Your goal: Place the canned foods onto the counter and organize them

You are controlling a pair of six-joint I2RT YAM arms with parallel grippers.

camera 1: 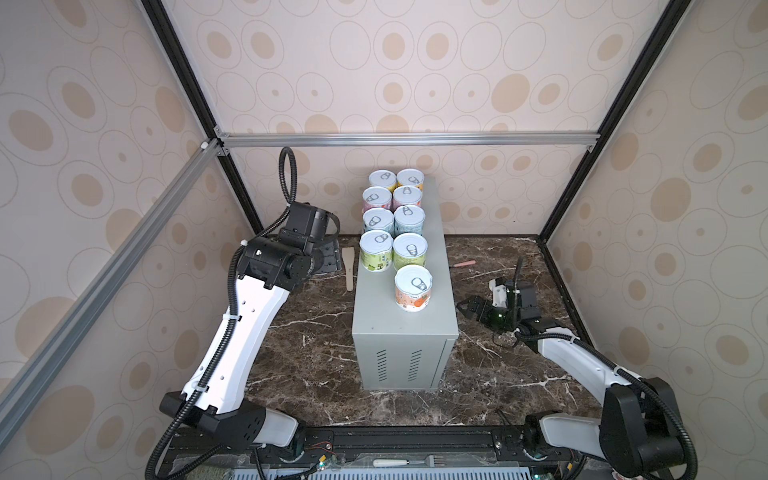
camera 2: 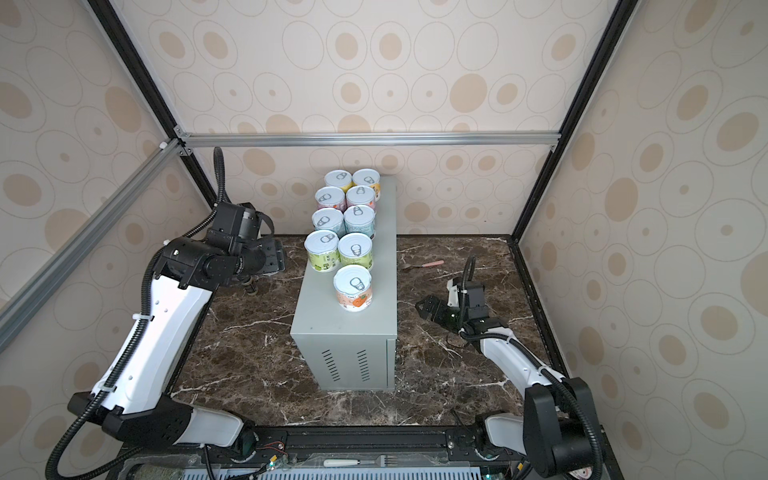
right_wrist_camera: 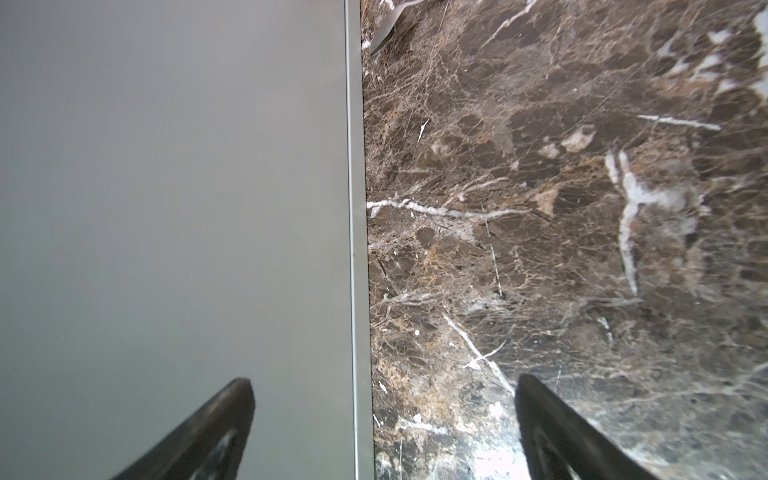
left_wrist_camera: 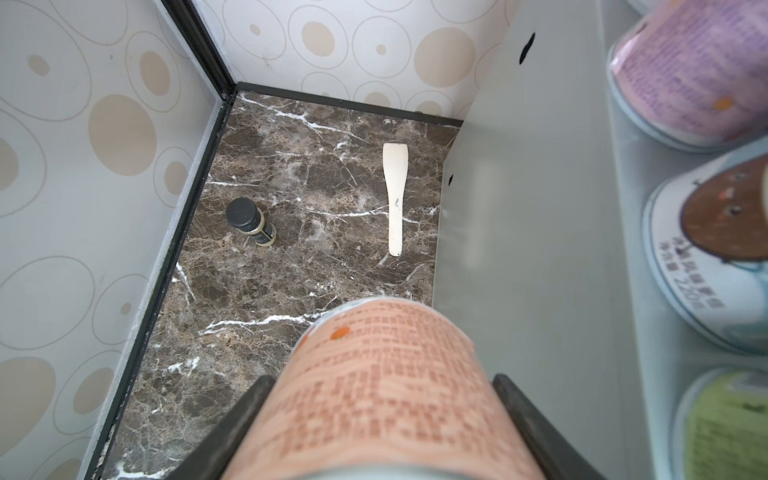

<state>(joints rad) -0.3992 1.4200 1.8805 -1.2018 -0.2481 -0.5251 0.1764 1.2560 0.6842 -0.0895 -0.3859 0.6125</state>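
Several canned foods (camera 1: 392, 226) stand in two rows on the flat top of the counter (camera 1: 405, 332), a tall grey box. An orange-print can (camera 1: 412, 288) is the nearest of them. In the left wrist view my left gripper (left_wrist_camera: 382, 378) is shut on another orange-label can (left_wrist_camera: 386, 399), held in the air left of the counter's side wall (left_wrist_camera: 519, 208) and above the marble. In both top views the arm's wrist hides that can. My right gripper (camera 1: 467, 307) stands open and empty, low beside the counter's right wall (right_wrist_camera: 166, 208).
On the dark marble (camera 1: 316, 332) left of the counter lie a wooden spatula (camera 1: 350, 268) and a small dark-capped bottle (left_wrist_camera: 249, 220). A pink-handled spoon (camera 1: 464, 263) lies to the counter's right. A fork (camera 1: 399, 462) rests on the front rail. Patterned walls enclose three sides.
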